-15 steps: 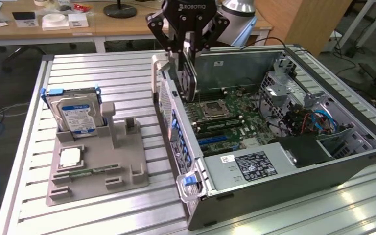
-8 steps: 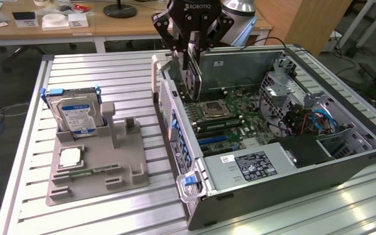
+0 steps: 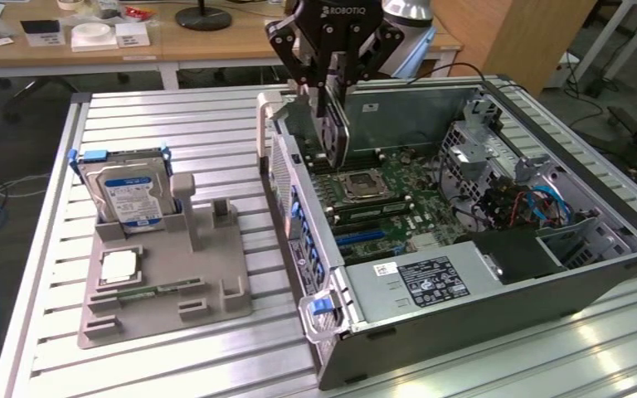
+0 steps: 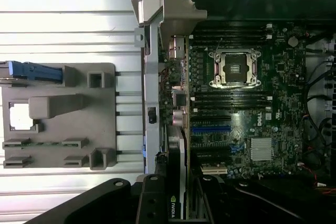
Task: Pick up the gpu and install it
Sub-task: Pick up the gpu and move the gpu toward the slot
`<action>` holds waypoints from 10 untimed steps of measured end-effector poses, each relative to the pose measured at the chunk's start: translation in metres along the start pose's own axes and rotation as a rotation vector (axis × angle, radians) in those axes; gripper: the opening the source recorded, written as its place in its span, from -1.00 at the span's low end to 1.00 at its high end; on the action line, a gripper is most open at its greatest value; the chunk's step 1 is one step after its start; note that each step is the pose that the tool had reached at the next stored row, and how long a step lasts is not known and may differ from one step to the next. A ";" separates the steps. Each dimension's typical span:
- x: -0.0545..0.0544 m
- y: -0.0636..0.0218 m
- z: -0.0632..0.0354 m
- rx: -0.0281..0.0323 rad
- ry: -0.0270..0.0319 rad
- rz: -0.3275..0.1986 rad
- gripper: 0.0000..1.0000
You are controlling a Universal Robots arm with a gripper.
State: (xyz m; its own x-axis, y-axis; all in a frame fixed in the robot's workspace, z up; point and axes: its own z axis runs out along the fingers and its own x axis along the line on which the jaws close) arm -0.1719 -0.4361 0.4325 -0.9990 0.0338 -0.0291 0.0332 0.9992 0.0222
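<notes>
The gpu (image 3: 333,124) hangs on edge above the open computer case (image 3: 584,274), close to the case's rear wall at the exterior view's left. My gripper (image 3: 335,79) is shut on its upper edge. The card's lower edge is still well above the motherboard (image 3: 407,207); it does not touch a slot. In the wrist view the gpu (image 4: 177,145) shows edge-on with an NVIDIA label, running along the rear wall from my gripper (image 4: 178,198), with blue and black expansion slots (image 4: 210,128) next to it.
On the exterior view's left, a grey holder tray (image 3: 202,290) carries a silver hard drive (image 3: 130,195), a CPU chip (image 3: 119,265) and a RAM stick (image 3: 147,292). The case holds a power supply (image 3: 430,282) and drive cables (image 3: 529,203). A desk stands behind.
</notes>
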 end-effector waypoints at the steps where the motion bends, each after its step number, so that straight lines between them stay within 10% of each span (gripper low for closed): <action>1: -0.001 0.0001 0.0000 0.0000 0.0000 0.000 -0.47; 10: -0.002 0.0002 0.0001 -0.0001 0.0000 0.000 -0.47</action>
State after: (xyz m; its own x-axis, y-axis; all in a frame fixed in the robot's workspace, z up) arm -0.1696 -0.4360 0.4325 -0.9990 0.0336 -0.0291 0.0330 0.9992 0.0223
